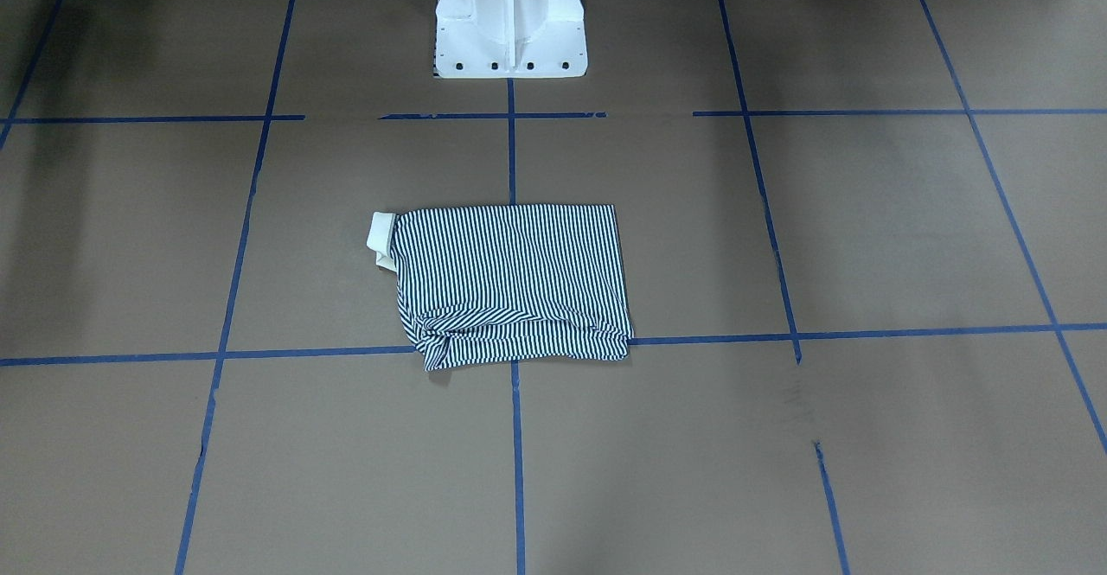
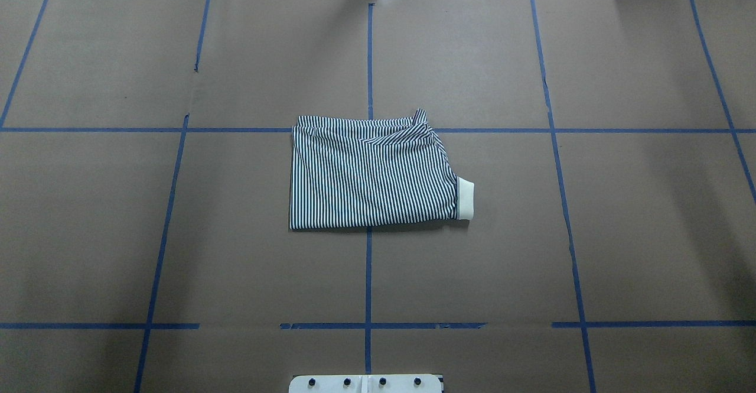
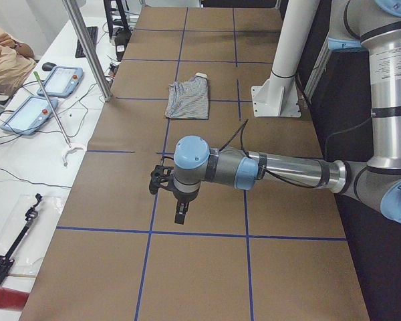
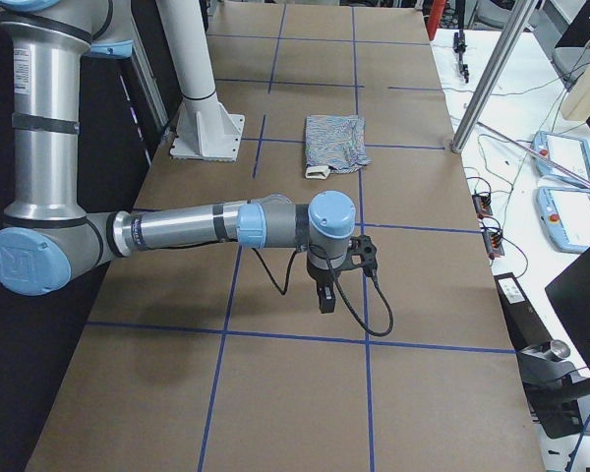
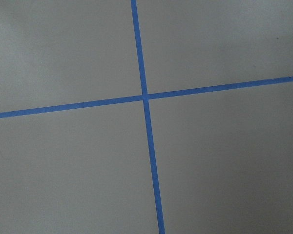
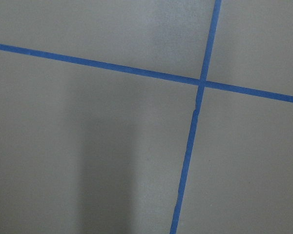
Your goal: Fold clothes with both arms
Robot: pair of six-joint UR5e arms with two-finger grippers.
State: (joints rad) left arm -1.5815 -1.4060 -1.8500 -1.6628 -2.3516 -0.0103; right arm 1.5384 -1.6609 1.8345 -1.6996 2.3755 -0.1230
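The clothes are one navy-and-white striped shirt [image 1: 515, 281] [image 2: 372, 174], lying folded into a rectangle at the middle of the brown table. Its cream collar [image 2: 465, 199] [image 1: 380, 233] sticks out at one end, and the edge farthest from the robot is bunched. Both arms are off to the table's ends, far from the shirt [image 3: 189, 99] [image 4: 334, 143]. The left gripper [image 3: 180, 214] hangs over bare table, and so does the right gripper [image 4: 324, 300]. They show only in the side views, so I cannot tell whether they are open or shut. Both wrist views hold only paper and tape.
Blue tape lines [image 2: 368, 275] divide the brown paper into squares. The white pedestal base [image 1: 510, 17] [image 2: 366, 383] stands at the robot's side of the table. A metal post [image 3: 87, 47] rises at the far edge. Tablets [image 3: 27, 114], cables and a seated person [image 3: 3, 53] are on the side bench.
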